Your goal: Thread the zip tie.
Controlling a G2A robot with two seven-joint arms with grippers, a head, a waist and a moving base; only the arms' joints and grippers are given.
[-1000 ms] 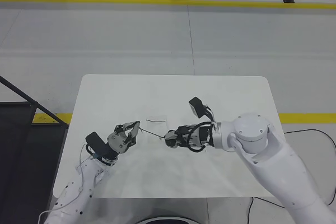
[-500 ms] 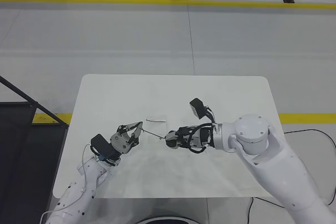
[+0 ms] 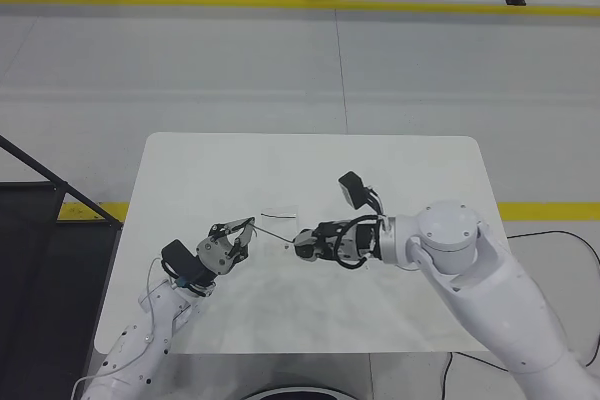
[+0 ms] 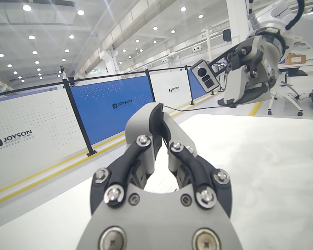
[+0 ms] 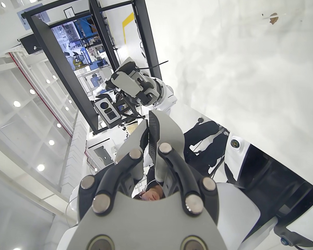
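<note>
"Top view first: where's the zip tie (image 3: 275,236)?"
"Held above the table (image 3: 410,180), just 9 o'clock of its middle, strung between both grippers"
"Who has which end?"
"Left gripper (image 3: 244,230) pinches the 9 o'clock end, fingers closed on it; right gripper (image 3: 302,243) clamps the 3 o'clock end, likewise closed"

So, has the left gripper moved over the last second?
Yes, slightly: the left gripper has edged toward the small dark strip lying on the table, narrowing that gap.
</note>
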